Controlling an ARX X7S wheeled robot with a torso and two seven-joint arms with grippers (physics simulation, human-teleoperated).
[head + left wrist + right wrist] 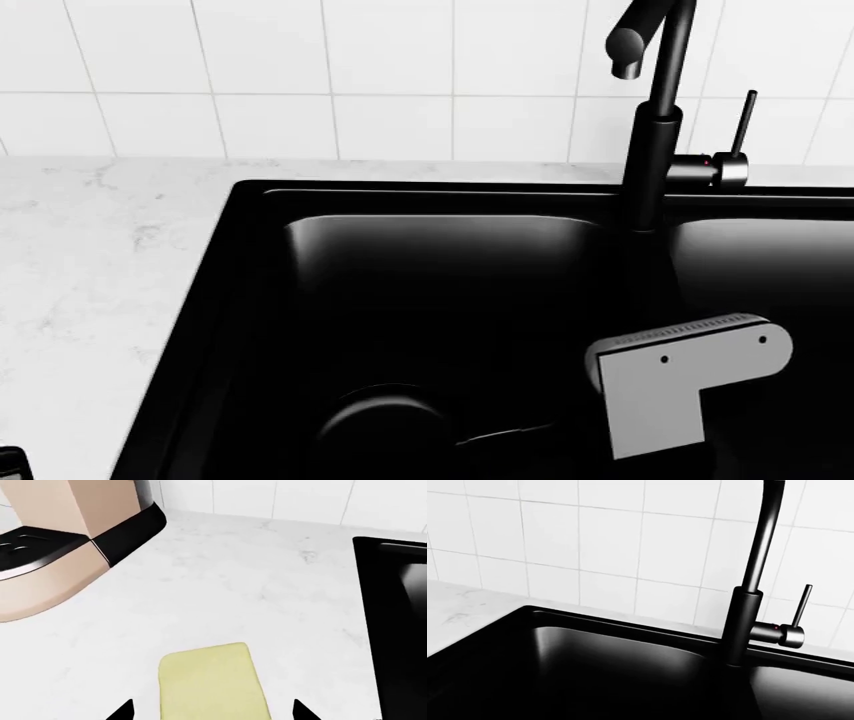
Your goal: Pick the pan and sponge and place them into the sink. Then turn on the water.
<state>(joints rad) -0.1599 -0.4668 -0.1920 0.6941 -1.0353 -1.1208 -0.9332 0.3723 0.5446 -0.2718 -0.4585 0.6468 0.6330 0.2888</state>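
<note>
While sponge point(212, 685) lies on counter point(220, 590), L fingers point(123, 711) spread wide astride it; R fingers unseen.

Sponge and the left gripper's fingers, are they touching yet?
Apart. The left wrist view shows white counter between the sponge and each black fingertip of the left gripper, which sits open astride it.

**Open counter by the sponge, crowded sink basin**

White countertop point(220, 580) lies bare around the sponge point(210, 685), with a tan-and-black appliance point(60, 545) standing well off on one side and the sink point(214, 300) rim on the other. Inside the left basin, the pan point(387, 430) seems to occupy the floor; the faucet point(654, 130) rises at the divider.
</note>
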